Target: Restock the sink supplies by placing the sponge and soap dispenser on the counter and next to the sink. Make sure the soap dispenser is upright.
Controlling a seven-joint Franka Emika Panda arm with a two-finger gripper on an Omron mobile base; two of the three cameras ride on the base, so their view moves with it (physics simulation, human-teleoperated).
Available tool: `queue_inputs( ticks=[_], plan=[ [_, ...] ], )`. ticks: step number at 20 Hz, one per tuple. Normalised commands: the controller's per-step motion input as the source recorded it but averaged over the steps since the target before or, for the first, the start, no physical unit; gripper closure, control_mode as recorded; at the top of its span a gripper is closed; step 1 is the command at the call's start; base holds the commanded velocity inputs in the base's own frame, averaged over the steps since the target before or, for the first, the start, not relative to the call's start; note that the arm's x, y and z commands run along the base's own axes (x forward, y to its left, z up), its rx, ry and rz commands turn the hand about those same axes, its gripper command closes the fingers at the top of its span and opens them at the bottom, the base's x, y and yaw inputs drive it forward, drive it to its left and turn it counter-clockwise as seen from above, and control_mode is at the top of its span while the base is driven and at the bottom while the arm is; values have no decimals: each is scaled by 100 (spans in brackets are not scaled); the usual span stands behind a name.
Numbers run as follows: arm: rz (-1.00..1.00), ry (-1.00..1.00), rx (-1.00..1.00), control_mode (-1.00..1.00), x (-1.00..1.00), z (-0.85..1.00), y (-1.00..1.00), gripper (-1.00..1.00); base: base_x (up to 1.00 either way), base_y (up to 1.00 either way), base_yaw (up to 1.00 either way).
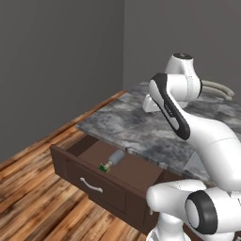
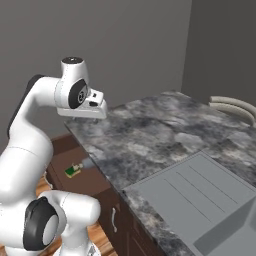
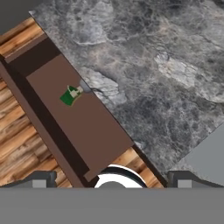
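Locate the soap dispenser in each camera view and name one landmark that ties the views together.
Left base view: the soap dispenser lies on its side in the open drawer, lower centre.
Right base view: lower left, its tan nozzle shows in the drawer, its body mostly hidden under the counter edge.
Hand view: left of centre, nozzle end visible at the counter edge.
Shared landmark: the green sponge touching its nozzle.
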Motion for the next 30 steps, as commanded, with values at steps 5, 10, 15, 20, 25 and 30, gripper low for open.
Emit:
queue_inputs(
  ticks=[5,10,15,20,25,30],
  plan=[
    [0,0,0,-100,0,0,0,-100,0,-3,0],
    [-5,8,0,-100,-6,-37,27,-100,0,0,0],
    [-27,26,0,-100,24,-100,100,-100,0,0,0],
    [-30,21,1,-100,26,-99,100,-100,0,0,0],
    [-31,4,5,-100,1,-72,82,-100,0,0,0],
    [-27,11,0,-100,29,-50,45,-100,0,0,0]
  ],
)
